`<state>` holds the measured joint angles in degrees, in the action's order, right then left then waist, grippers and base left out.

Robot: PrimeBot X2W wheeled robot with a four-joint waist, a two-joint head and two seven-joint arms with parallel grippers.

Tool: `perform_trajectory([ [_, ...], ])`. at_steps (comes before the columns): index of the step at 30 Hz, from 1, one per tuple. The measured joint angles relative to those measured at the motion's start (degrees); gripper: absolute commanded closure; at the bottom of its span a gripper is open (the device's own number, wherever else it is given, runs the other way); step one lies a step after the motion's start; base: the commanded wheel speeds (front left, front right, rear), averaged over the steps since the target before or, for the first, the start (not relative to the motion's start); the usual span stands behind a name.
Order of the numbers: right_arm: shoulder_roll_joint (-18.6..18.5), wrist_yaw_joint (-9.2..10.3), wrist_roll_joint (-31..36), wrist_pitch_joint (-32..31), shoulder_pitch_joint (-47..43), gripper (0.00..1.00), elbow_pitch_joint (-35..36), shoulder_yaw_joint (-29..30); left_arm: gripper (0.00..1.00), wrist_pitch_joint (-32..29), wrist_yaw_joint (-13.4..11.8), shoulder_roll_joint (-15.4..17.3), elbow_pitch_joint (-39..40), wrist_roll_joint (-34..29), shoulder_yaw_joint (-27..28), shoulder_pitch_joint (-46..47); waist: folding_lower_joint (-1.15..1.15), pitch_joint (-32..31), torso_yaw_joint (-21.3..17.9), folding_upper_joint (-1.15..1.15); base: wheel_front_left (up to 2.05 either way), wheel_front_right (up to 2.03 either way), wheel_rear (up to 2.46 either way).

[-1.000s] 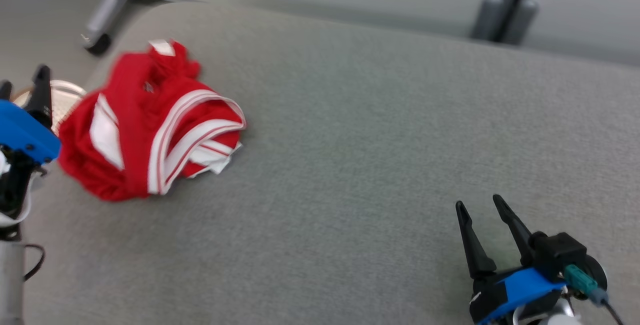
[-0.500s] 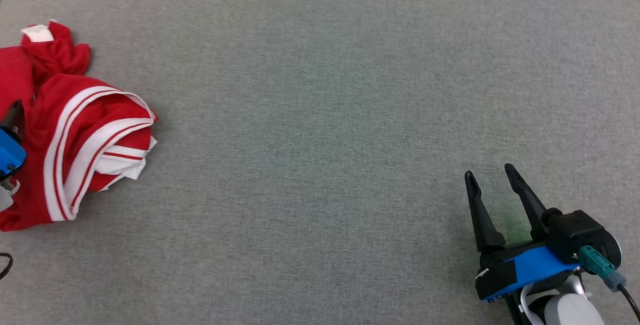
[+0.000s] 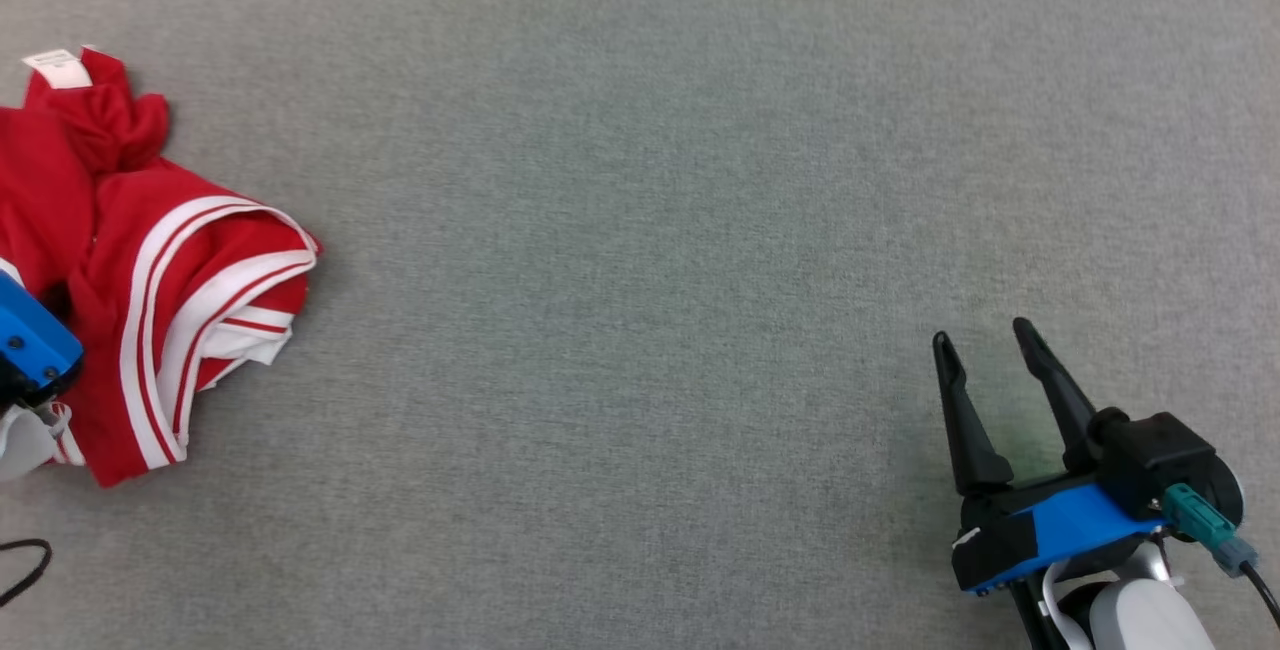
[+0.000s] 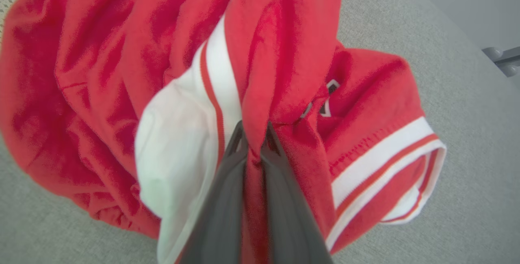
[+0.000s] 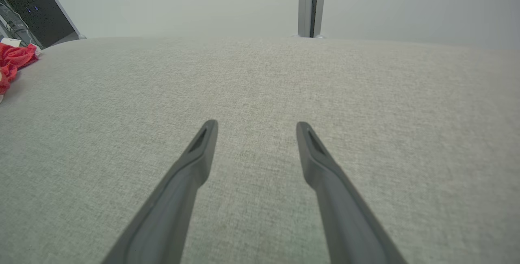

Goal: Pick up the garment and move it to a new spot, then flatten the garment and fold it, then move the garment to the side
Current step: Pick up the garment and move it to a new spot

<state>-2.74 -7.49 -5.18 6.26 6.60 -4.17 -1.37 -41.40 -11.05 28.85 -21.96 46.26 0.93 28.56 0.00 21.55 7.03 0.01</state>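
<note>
The garment [image 3: 170, 280] is a crumpled red shirt with white stripes and a white neck label, lying at the far left of the grey table [image 3: 650, 230]. In the left wrist view my left gripper [image 4: 254, 132] is shut on a raised red fold of the garment [image 4: 284, 53], with cloth pinched between the two dark fingers. In the head view just the blue body of that gripper shows at the left edge, beside the garment. My right gripper [image 3: 985, 340] stands open over bare table at the lower right, nothing between its fingers [image 5: 203, 142]. A red scrap of the garment [image 5: 14, 59] shows far left there.
The grey fabric surface [image 5: 260, 85] stretches wide between garment and right gripper. A metal post [image 5: 310, 4] rises behind the far table edge. A dark cable [image 3: 25, 570] loops at the lower left. A dark cabinet [image 5: 36, 12] stands beyond the left corner.
The head camera tilted down and right, shifting the whole picture. My left gripper has shut on a fold of the garment, and the cloth has bunched up slightly. The right gripper stays open.
</note>
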Motion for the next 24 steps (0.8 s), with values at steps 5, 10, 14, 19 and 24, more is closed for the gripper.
perform_trajectory([
  [5,0.0,0.0,-1.3,1.0,0.0,0.0,-1.9,-0.8,1.0,1.5,1.9,1.5,4.3,-0.7,-0.2,1.4,-0.01,-3.4,1.5,-0.01,0.0,0.0,0.0],
  [10,0.0,0.0,-3.6,2.5,-0.2,0.0,-4.5,-1.9,1.0,1.6,3.6,3.5,8.1,-2.2,-1.7,4.5,-0.02,-7.6,2.3,-0.01,0.0,0.0,0.0],
  [14,0.0,0.0,-5.6,4.2,-0.9,0.0,-7.1,-2.9,1.0,1.0,4.3,4.4,12.1,-3.4,-3.3,7.3,-0.02,-11.1,1.7,-0.02,0.0,0.0,0.0],
  [19,0.0,0.0,-7.8,5.5,-2.0,0.0,-10.0,-3.7,1.0,0.5,6.0,3.2,15.6,-4.1,-6.2,12.1,-0.01,-15.2,-0.1,-0.02,0.0,0.0,0.0],
  [24,0.0,0.0,-8.3,6.5,-3.0,0.0,-11.6,-3.6,1.0,0.7,7.3,-0.9,17.9,-3.8,-9.6,17.1,-0.02,-18.2,-3.2,-0.02,0.0,0.0,0.0],
])
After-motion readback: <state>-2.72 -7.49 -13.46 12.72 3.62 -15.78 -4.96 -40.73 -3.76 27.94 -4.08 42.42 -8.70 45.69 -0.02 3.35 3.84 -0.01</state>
